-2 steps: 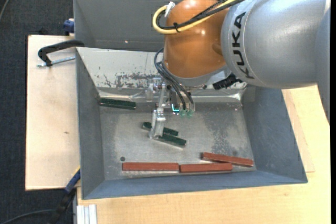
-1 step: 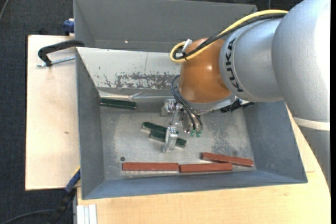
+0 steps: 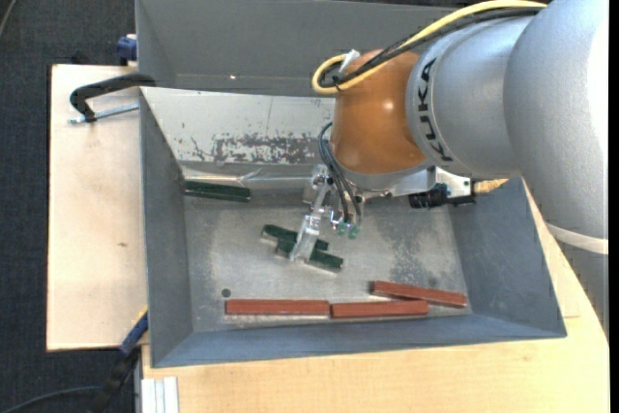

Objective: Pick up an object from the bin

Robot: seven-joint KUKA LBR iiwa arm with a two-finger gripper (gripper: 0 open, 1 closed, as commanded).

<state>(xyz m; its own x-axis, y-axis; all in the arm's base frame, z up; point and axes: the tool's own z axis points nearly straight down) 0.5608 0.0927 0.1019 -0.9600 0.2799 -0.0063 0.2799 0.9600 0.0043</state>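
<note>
Arm [image 3: 484, 102] hides the bin's [image 3: 164, 237] upper right
It runs off the right edge (bulky thing); a dark speck [image 3: 226, 294] at lower left is too small to name.

Bin [image 3: 164, 208] was grey, its back wall speckled dark. Centre bars [image 3: 327, 259] were dark green, as was the bar at 10 o'clock [image 3: 218, 191]. Front bars [image 3: 276, 308], 6 to 5 o'clock, were reddish brown. Cover [image 3: 372, 126] was orange; arm [image 3: 542, 92] silver-grey, lettered black; cable [image 3: 464, 14] yellow; gripper [image 3: 311, 247] silvery.
</note>
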